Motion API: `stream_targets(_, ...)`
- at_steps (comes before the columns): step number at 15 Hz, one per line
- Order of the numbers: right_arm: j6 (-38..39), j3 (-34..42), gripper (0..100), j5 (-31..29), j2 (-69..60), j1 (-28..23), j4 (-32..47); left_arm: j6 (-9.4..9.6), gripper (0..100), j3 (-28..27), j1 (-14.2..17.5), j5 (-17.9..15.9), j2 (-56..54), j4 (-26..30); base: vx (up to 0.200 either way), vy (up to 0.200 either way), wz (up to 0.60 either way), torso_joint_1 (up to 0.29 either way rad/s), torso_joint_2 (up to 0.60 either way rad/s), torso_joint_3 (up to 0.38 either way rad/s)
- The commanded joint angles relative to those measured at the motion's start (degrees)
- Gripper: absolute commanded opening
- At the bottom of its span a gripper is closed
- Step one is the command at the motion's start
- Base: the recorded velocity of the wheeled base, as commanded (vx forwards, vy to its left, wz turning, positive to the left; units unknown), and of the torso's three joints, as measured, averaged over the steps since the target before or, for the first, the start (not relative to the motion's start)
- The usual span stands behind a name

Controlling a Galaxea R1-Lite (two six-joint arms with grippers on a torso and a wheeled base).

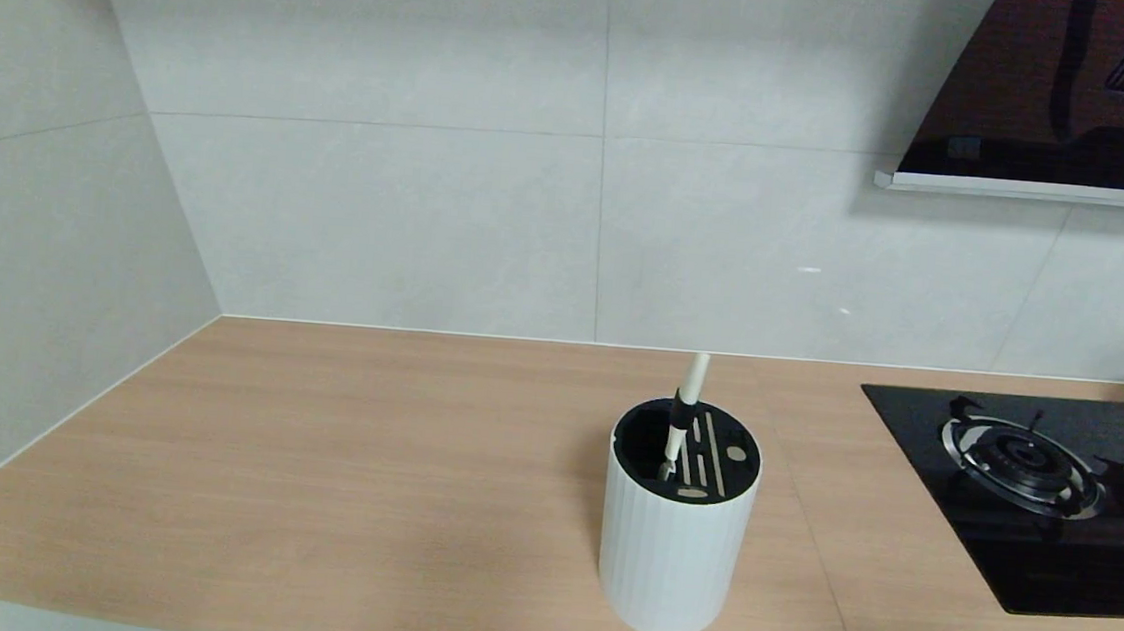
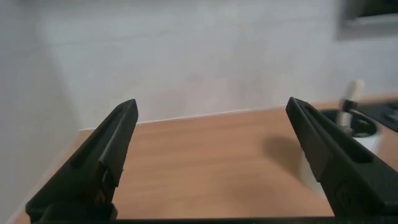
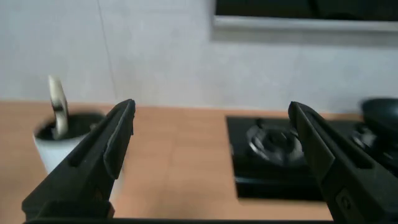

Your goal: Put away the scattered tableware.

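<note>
White holder (image 1: 669, 555): it is standing upright on the wooden desk (image 1: 360, 460), about mid-way along and somewhat nearer the hob (image 1: 1039, 494) than the corner. Its dark slotted insert is facing up.
Utensil (image 1: 685, 405): one piece with a cream handle and a dark band is sitting in the holder's open compartment, beside the slots. The handle is pointing up and leaning slightly toward the wall (image 1: 379, 221). Its working end is hidden inside, so I cannot tell what kind of piece it is.
Left hand (image 2: 211, 106): I am holding it wide open with nothing between the fingers. It is hovering over bare wood on the corner side, apart from the holder.
Right hand (image 3: 211, 106): I am holding this one wide open too, and it is carrying nothing. It is hanging over the desk, looking across the gap between the holder and the hob.
Contact: neither hand is touching the holder or the utensil.
Done so far (judgement): one piece is already housed. With both hands free, I am reading the put-away of that piece as complete.
Left to do (judgement): I am treating the task as finished or very nearly so for the stretch of desk I am looking at. Any pieces lying past the edges of my views would be the remainder, and I cannot tell from here whether there are any.
Next check (judgement): I am expecting a look along the rest of the desk to be needed before logging the task as closed.
Risk: the utensil is leaning rather than seated straight, but it is looking stable in its compartment.
</note>
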Motion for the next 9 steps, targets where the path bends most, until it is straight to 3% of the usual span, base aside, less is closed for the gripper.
stream_targets(1,-0.5,1.0,100,1.6,-11.1,-4.7,2.9,0.01,100,1.3,4.4,-0.6,-8.3,0.7,0.0,0.0,0.0,0.0,0.0,0.0)
stream_targets(3,-0.5,2.7,100,2.1,-13.0,-6.0,3.5,-0.08,100,2.8,8.8,-1.1,-9.8,0.8,0.0,0.0,0.0,0.0,0.0,0.0)
stream_targets(5,-0.4,5.9,100,1.8,-13.3,-5.9,3.2,0.28,100,6.5,11.3,-4.9,-13.5,1.8,0.0,0.0,0.0,0.0,0.0,0.0)
stream_targets(9,2.4,15.8,100,3.7,-13.3,-5.9,1.7,0.36,100,20.6,11.3,-6.0,-13.8,1.6,0.0,0.0,0.0,0.0,0.0,0.0)
